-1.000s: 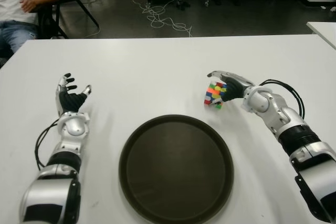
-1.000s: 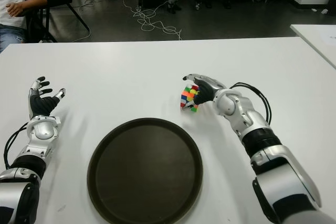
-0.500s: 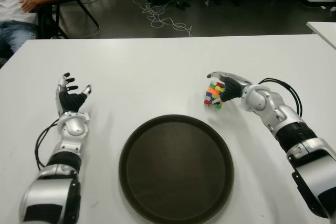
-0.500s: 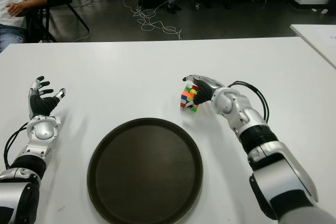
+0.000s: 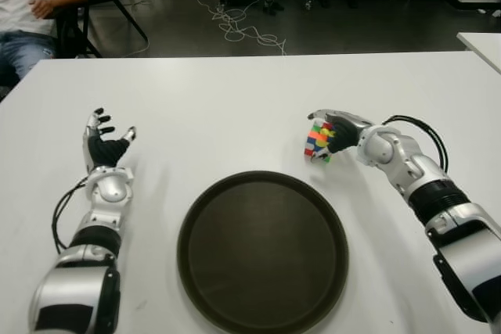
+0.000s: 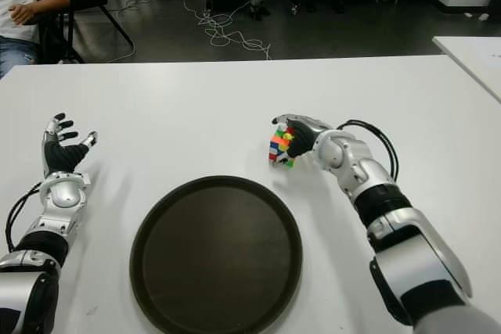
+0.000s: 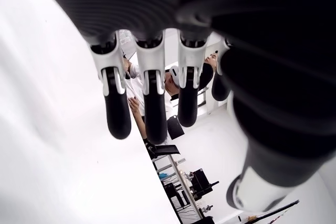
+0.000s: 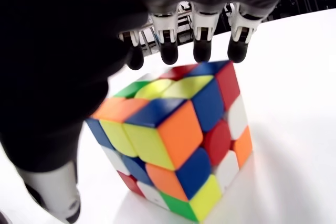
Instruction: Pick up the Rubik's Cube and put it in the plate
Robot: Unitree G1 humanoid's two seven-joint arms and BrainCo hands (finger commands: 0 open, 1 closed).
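A white desk (image 5: 235, 107) fills the eye views, with a dark floor strewn with cables beyond its far edge. A person (image 5: 31, 5) in a white shirt and jeans sits on a chair at about 10 o'clock, past the desk's far left corner.

On the desk, at 6 o'clock, lies the plate (image 5: 262, 249), round, dark and shallow, with a raised rim.

The right hand (image 5: 338, 129) is at about 2 o'clock from the plate, cupped over the cube (image 5: 317, 141). The right wrist view shows the fingers (image 8: 202, 45) curved over the cube's far top edge and the thumb down at its near side, so the hand closes round it. The cube sits flat on the desk and is just beyond the plate's rim, not in it.

The left hand (image 5: 103, 146) shows at 9 o'clock from the plate, well apart from it, palm up-turned, fingers (image 7: 149, 108) spread and holding nothing.
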